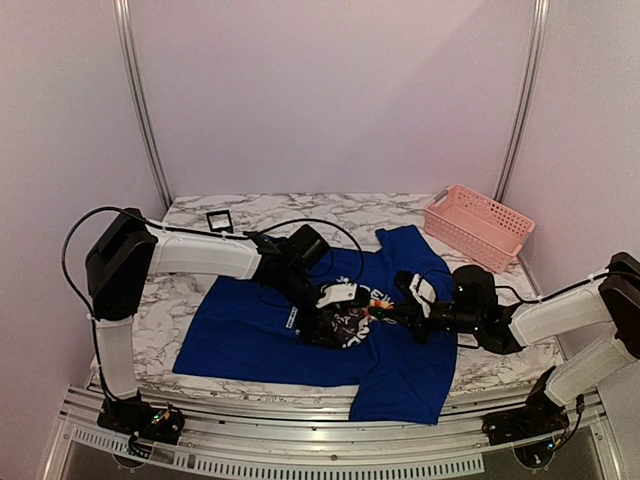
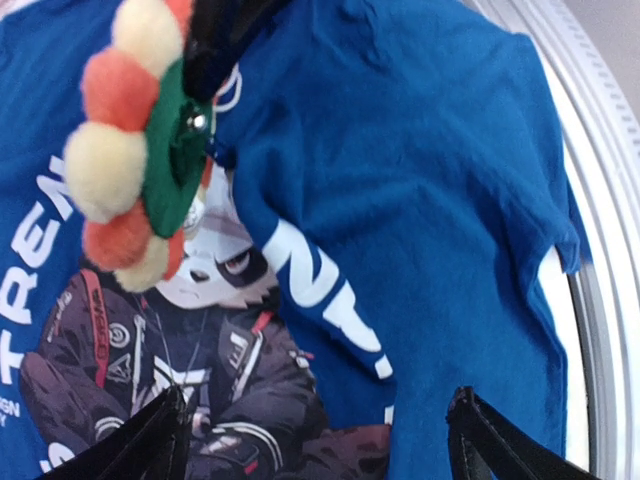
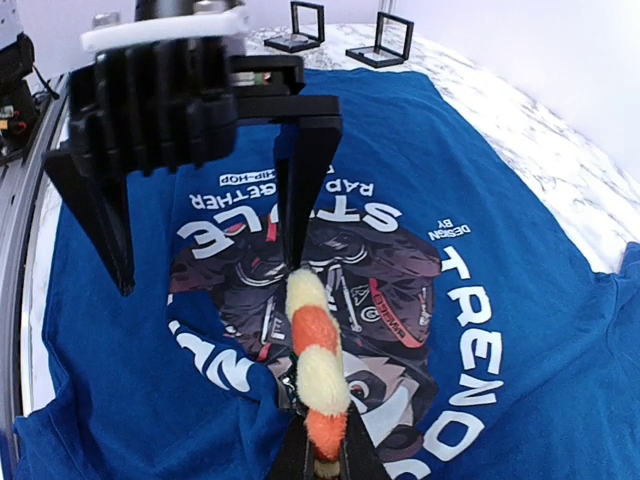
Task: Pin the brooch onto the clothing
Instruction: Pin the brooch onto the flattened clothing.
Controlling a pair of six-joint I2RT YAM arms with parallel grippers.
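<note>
The clothing (image 1: 260,335), a blue T-shirt with a panda print, lies spread on the marble table (image 1: 190,290). The brooch (image 1: 378,308), a ring of yellow and orange pompoms, stands on edge over the print with my right gripper (image 1: 388,312) shut on it. In the right wrist view the brooch (image 3: 318,360) rises from that gripper (image 3: 322,460), and a fold of the shirt (image 3: 240,400) bunches against its back. The left wrist view shows the brooch's (image 2: 135,150) green backing at upper left. My left gripper (image 2: 320,450) hovers open just above the print, touching nothing.
A pink basket (image 1: 478,226) sits at the back right of the table. A small black square box (image 1: 218,220) stands at the back left, and the right wrist view shows two such boxes (image 3: 306,25). The table's metal rail (image 2: 600,250) runs past the shirt's sleeve.
</note>
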